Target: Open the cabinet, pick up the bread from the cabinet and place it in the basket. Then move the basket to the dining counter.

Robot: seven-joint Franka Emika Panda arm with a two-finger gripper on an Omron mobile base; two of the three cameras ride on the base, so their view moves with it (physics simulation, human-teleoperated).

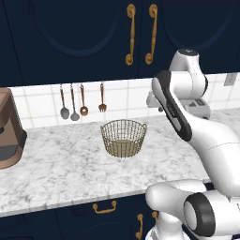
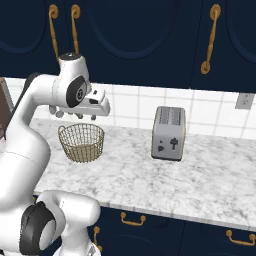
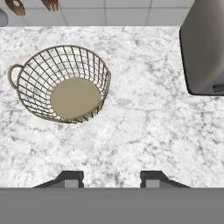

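Two cabinet (image 1: 89, 28) doors are seen shut above the marble counter (image 1: 61, 168), so the bread is hidden. The basket (image 1: 123, 137) is set empty on it, toaster (image 2: 169, 133) well right, utensils (image 1: 80, 101) hung behind. The gripper (image 3: 111, 177) is held above, fingers (image 3: 70, 177) partly apart, nothing gripped. The coffee machine (image 1: 9, 129) is cut off at left.

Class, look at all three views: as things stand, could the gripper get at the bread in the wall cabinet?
Probably not yet. Both cabinet doors are shut, hiding whatever is inside, and the gripper hangs empty, jaws apart, over the counter beside the basket.
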